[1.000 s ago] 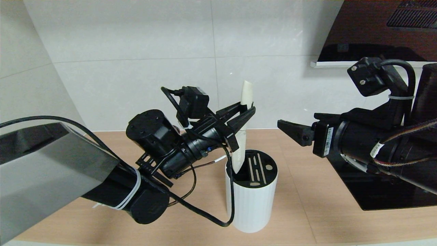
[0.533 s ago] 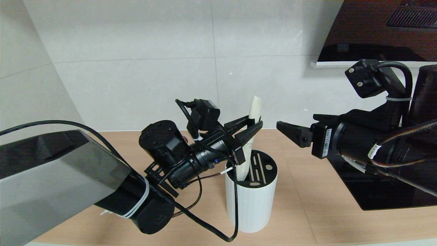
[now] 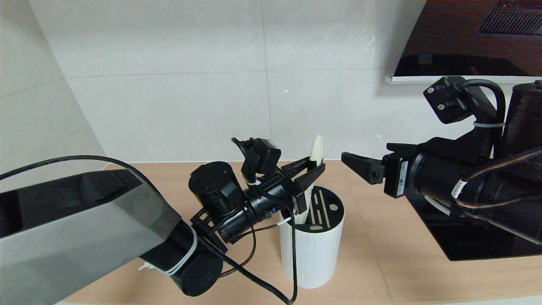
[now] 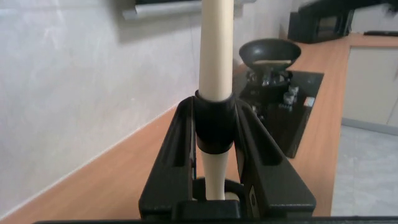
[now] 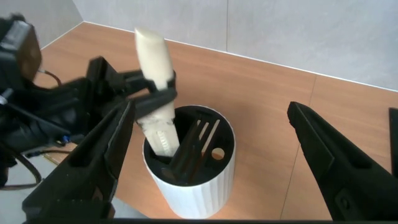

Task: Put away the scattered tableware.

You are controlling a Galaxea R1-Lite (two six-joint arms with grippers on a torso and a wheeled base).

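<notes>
While my left gripper (image 3: 314,170) clamps the cream utensil handle (image 3: 317,148), the head view puts the white holder (image 3: 312,254) directly beneath it, with the utensil's lower end inside the holder's opening. My right gripper (image 3: 355,162) hangs beside it, off the holder. From my left wrist, the handle (image 4: 216,50) rises upright out of my grip. From my right wrist, my own jaws are spread wide, grasping nothing, and the holder (image 5: 199,193) sits below between them.
</notes>
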